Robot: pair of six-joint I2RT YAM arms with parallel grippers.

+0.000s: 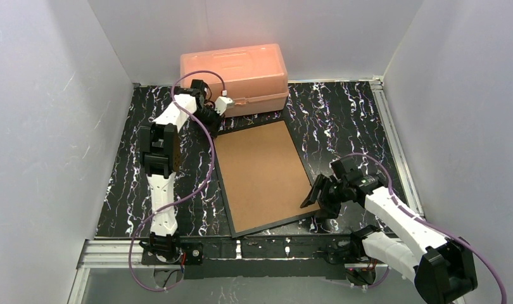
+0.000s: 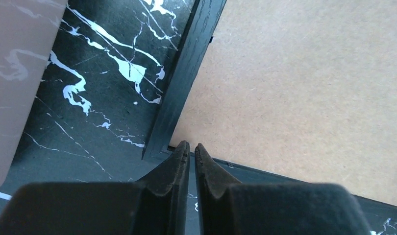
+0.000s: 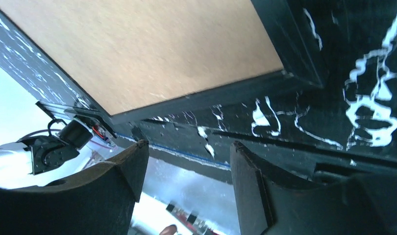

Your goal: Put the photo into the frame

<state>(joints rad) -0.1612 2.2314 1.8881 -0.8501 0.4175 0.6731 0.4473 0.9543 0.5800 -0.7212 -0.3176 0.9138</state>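
The frame (image 1: pixel 223 190) lay face down mid-table, brown backing board (image 1: pixel 263 174) filling it; no photo showed. The left gripper (image 2: pixel 191 149), shut and empty, pinned the far corner. The right gripper (image 3: pixel 186 152), partly open and empty, needed to press the board's near-right edge gently.

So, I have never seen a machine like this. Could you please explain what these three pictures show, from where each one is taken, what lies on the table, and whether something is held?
These are two white robot arms bolted at the near edge of a black marbled table. The big picture looks down from above and behind them. The other two come from small cameras on the wrists, so each shows its own dark fingers.

On the table lies the frame, thin and black, face down, with a brown backing board inside it. Behind it stands a peach plastic box.

The left gripper is shut, at the frame's far corner near the box. The right gripper is open, at the frame's near corner. Neither one holds anything. No photo is visible.
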